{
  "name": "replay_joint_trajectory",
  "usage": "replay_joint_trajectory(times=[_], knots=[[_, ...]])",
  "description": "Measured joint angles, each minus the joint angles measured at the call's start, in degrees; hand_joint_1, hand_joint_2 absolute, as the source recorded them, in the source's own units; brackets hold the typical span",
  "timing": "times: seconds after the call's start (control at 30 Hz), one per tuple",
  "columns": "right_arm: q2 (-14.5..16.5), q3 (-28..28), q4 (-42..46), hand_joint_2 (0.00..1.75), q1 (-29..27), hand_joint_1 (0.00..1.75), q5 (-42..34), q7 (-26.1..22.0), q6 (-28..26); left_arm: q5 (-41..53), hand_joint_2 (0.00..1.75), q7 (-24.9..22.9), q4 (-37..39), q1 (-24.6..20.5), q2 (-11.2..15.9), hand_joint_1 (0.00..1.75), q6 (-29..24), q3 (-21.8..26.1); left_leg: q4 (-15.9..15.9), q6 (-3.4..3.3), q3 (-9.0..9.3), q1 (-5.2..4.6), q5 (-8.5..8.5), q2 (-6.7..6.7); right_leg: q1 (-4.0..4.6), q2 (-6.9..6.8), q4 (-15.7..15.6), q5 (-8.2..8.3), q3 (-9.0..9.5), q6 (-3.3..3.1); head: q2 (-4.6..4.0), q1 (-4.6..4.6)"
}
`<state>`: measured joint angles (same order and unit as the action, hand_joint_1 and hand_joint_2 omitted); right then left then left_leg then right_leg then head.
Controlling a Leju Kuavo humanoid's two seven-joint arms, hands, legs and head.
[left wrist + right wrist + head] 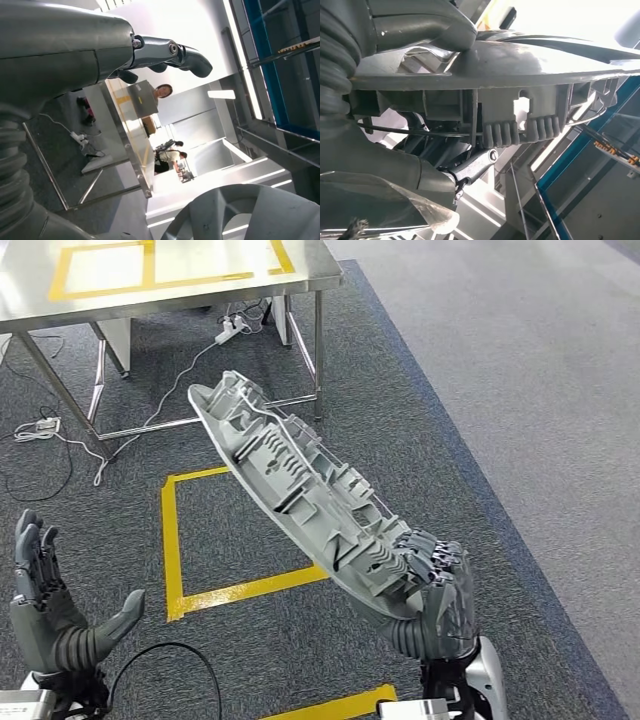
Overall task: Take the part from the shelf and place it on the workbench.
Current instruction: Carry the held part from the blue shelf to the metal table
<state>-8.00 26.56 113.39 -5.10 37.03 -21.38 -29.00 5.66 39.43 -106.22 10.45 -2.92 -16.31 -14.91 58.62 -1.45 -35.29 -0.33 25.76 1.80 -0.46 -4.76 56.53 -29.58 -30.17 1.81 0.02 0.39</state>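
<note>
Head view: long grey ribbed plastic moulded part [302, 485] gripped at its near end by right hand [434, 590], long axis pointing up-left toward steel counter [189, 285] well ahead; left hand [53, 615] spread, holding nothing.

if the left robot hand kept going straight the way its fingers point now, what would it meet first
Probably nothing nearby: the left robot hand is open, fingers pointing up and ahead over bare carpet. Farther along stands the steel workbench, though depth is unclear.
</note>
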Motion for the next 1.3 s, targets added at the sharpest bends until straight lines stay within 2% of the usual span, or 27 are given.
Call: replay_joint_trajectory(times=[0.4,0.67,1.03,1.07,1.13,1.2,1.23,1.27,1.3], knots=[[0.0,-0.7,0.0,1.75,-0.3,1.75,-0.5,-0.5,0.8,0.2,1.75,0.0,0.1,0.0,-0.2,0.00,-0.2,0.0,0.0,0.04,0.05,0.21,-0.07,0.01,0.24,0.02,0.1,-0.01,0.02,-0.01,0.00,0.00],[0.0,-0.7,0.0,1.75,-0.2,1.75,0.6,-0.3,0.9,0.3,1.75,0.0,0.1,0.0,-0.1,0.00,-0.7,0.0,0.1,-0.05,0.05,0.03,0.01,0.01,0.08,0.01,0.0,0.02,0.07,0.06,0.00,0.00],[0.0,-0.7,0.0,1.75,-0.2,1.75,0.7,-0.1,0.9,0.3,1.75,0.0,0.1,0.0,-0.1,0.00,-0.9,0.0,0.3,-0.57,0.02,-0.37,0.33,-0.01,-0.25,-0.12,0.0,0.00,0.26,0.62,0.00,0.00],[0.0,-0.7,0.0,1.75,-0.1,1.75,0.7,-0.1,1.0,0.3,1.75,0.0,0.1,0.0,-0.1,0.00,-0.9,0.0,0.0,-0.81,0.27,-0.23,0.20,-0.31,-0.29,0.09,0.1,-0.28,0.30,0.85,0.00,0.03],[0.0,-0.7,0.0,1.75,0.0,1.75,0.7,0.0,1.0,0.4,1.75,0.0,0.1,-0.1,-0.1,0.00,-1.0,0.0,-0.7,-1.44,0.74,0.12,-0.14,-1.51,-0.39,2.31,6.1,-3.74,-2.31,1.22,0.00,0.36],[0.0,-0.7,0.0,1.75,0.0,1.75,0.7,0.0,1.0,0.4,1.75,0.0,0.0,-0.1,-0.1,0.00,-1.1,0.0,-1.1,-1.81,0.92,0.34,-0.37,-3.00,-0.46,4.50,15.0,-7.60,-6.73,1.37,0.00,0.67],[0.0,-0.7,0.0,1.75,0.0,1.75,0.7,0.0,1.0,0.4,1.75,0.0,0.0,-0.1,-0.1,0.00,-1.1,0.0,-1.1,-1.80,0.92,0.34,-0.38,-3.64,-0.47,4.63,16.6,-7.55,-7.82,1.35,0.00,0.67],[0.0,-0.7,0.0,1.75,-0.1,1.75,0.7,0.0,1.0,0.4,1.75,0.0,0.0,-0.1,-0.1,0.00,-1.1,0.0,-1.0,-1.74,0.96,0.35,-0.37,-4.36,-0.51,4.72,15.9,-6.30,-7.81,1.31,0.00,0.68],[0.0,-0.7,0.0,1.75,-0.1,1.75,0.7,0.0,1.0,0.4,1.75,0.0,0.0,-0.1,-0.1,0.00,-1.1,0.0,-1.0,-1.64,1.03,0.39,-0.35,-5.13,-0.59,4.99,12.9,-4.08,-6.66,1.21,0.00,0.69]])
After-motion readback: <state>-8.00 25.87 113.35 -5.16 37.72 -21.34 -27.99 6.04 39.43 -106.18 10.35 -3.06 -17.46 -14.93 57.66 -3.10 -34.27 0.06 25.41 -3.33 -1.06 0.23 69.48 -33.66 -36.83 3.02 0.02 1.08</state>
